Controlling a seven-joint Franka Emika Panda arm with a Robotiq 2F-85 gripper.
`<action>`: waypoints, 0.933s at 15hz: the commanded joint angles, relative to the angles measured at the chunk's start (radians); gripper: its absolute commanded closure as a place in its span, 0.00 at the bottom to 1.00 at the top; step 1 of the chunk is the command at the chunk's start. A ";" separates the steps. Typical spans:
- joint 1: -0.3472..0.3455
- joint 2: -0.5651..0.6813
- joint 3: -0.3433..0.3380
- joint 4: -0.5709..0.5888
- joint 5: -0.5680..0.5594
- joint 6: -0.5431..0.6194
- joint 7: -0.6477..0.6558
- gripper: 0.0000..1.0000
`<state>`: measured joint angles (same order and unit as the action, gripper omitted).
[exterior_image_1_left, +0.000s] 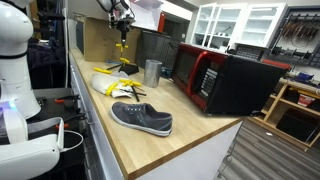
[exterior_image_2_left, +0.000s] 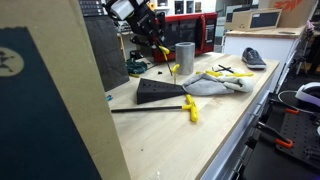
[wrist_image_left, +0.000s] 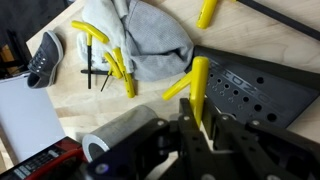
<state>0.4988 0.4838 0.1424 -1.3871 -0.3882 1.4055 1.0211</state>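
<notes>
Above wooden countertop (exterior_image_1_left: 190, 120) (workshop, microwave (exterior_image_1_left: 230, 80) nearby), end effector (wrist_image_left: 200, 128) clamped on yellow tool (wrist_image_left: 199, 80).

Room's pretty bright, even overhead light, so the wooden surface (exterior_image_1_left: 150, 140) looks flat, just a soft shadow under the shoe (exterior_image_1_left: 142, 118). In an exterior view the big board (exterior_image_2_left: 50, 100) up front is dim and blurry. In the wrist view the dark fingers (wrist_image_left: 222, 135) round the yellow handle (wrist_image_left: 200, 85) go mushy.
</notes>
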 joint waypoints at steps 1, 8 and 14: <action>-0.003 -0.035 0.006 -0.027 -0.009 -0.022 -0.024 0.96; -0.011 -0.033 0.017 -0.027 0.004 -0.019 -0.097 0.96; -0.014 0.005 -0.006 0.019 0.041 0.021 0.063 0.96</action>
<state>0.4936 0.4839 0.1446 -1.3859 -0.3829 1.4084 1.0007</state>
